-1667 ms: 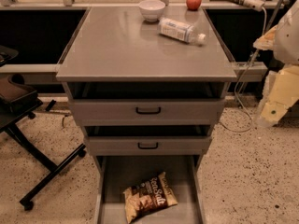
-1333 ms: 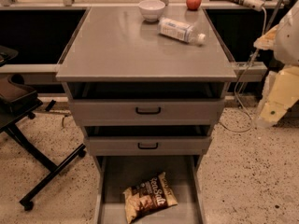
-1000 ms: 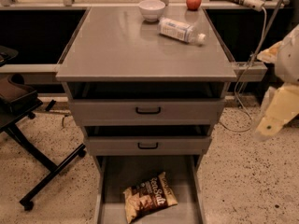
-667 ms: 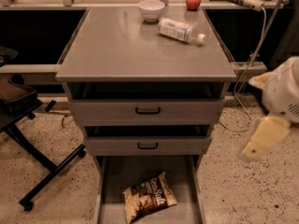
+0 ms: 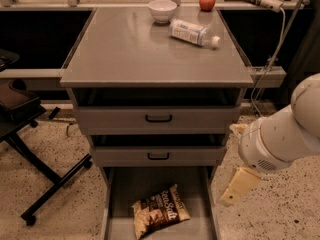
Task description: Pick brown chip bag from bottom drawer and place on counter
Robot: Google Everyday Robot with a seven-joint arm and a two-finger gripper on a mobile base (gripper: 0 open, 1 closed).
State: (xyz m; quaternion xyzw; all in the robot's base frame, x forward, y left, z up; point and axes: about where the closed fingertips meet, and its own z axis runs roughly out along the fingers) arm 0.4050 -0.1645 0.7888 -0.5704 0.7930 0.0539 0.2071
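The brown chip bag (image 5: 160,211) lies flat on the floor of the open bottom drawer (image 5: 125,194), near its middle front. The grey counter (image 5: 145,49) tops the cabinet above it. My gripper (image 5: 238,185), a cream-coloured piece at the end of the white arm (image 5: 280,139), hangs to the right of the bottom drawer, pointing down and left. It is above and to the right of the bag and apart from it.
On the counter's far end stand a white bowl (image 5: 162,10), a red apple (image 5: 207,1) and a clear bottle (image 5: 192,32) lying on its side. Two shallower drawers (image 5: 159,118) are partly open above. A black stand (image 5: 30,134) is at the left.
My arm has swung down and to the left from the right edge of the view, bringing the gripper beside the bottom drawer. The bag has not moved.
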